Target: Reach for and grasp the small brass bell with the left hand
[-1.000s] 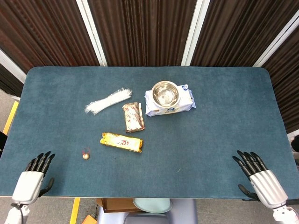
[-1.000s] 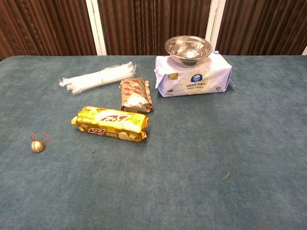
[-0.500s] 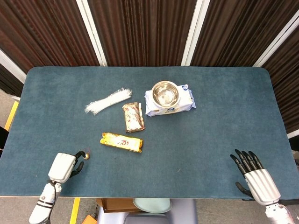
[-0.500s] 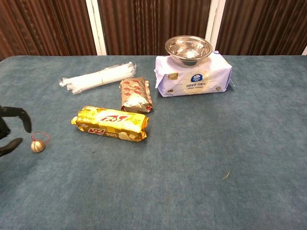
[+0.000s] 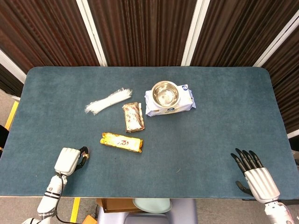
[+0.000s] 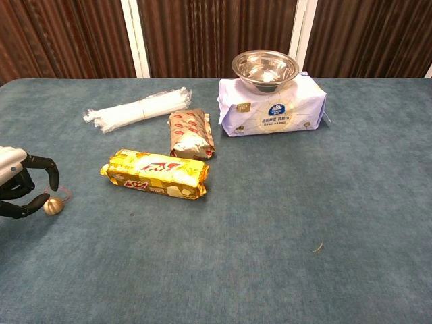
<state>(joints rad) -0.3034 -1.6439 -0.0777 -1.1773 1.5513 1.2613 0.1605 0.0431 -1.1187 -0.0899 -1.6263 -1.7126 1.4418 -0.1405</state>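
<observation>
The small brass bell with a thin red loop lies on the blue table at the front left. My left hand sits right beside it on the left. Its dark fingers arch over the bell and the thumb tip touches the bell's side. The bell still rests on the cloth. In the head view my left hand partly covers the bell, so only part of it shows there. My right hand lies at the front right edge, fingers spread, holding nothing.
A yellow biscuit pack lies just right of the bell. Behind it are a red-brown snack packet and a clear plastic bundle. A steel bowl stands on a pack of wipes at the back.
My left hand has moved in from the front-left edge to the bell, and its fingers have curled around it. The right hand has barely shifted.
</observation>
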